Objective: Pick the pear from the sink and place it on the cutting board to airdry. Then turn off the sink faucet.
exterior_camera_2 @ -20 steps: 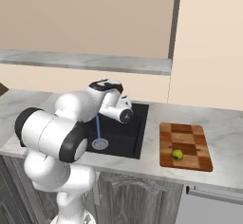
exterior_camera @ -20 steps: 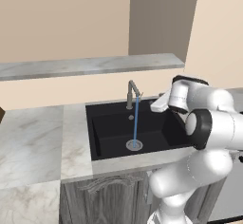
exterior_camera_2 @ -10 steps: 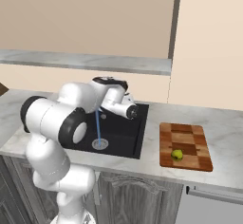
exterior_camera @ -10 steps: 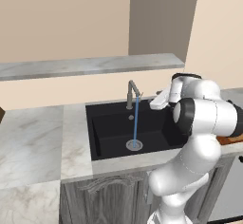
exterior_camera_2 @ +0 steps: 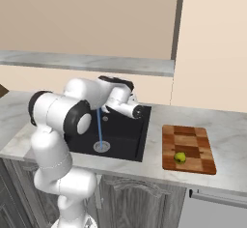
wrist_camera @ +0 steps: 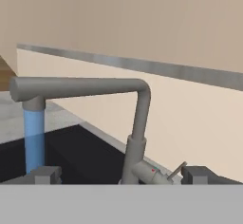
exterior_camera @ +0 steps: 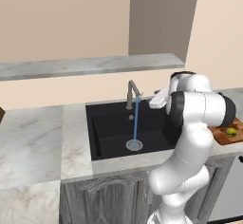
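In the hand view the gripper (wrist_camera: 121,175) stands released, jaws wide, its two dark fingertips (wrist_camera: 45,174) flanking the base of the sink faucet (wrist_camera: 135,133) without touching it (the small lever juts out near the right tip). Water runs blue from the spout into the black sink (exterior_camera: 111,128). Well off to the arm's right, the pear (exterior_camera_2: 180,158) rests on the cutting board (exterior_camera_2: 188,137), near its front edge.
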